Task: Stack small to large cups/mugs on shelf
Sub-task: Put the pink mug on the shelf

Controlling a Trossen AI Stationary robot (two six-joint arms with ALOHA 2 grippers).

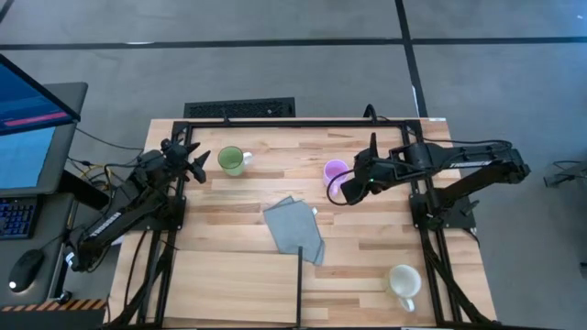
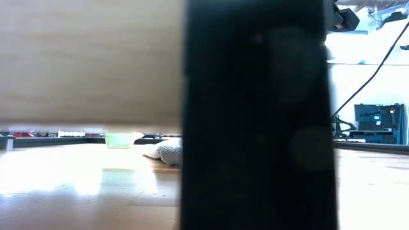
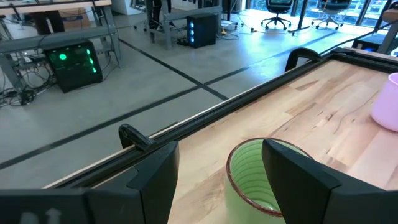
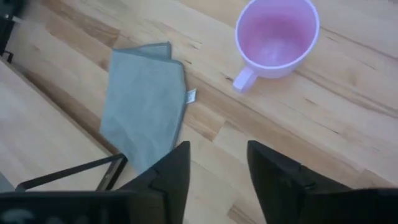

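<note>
The light purple mug stands upright on the table, its handle toward the grey cloth. My right gripper hovers open above the table beside the purple mug, nothing between its fingers. The green mug stands upright at the far left; my left gripper is open and level just to its left, the mug right ahead of its fingers, apart from them. The cream-white mug stands at the near right. The shelf is the pale board at the near left.
A folded grey cloth lies mid-table between the purple mug and the shelf. A black rail edges the shelf's right side. In the low view the shelf board and a black post block most of the scene.
</note>
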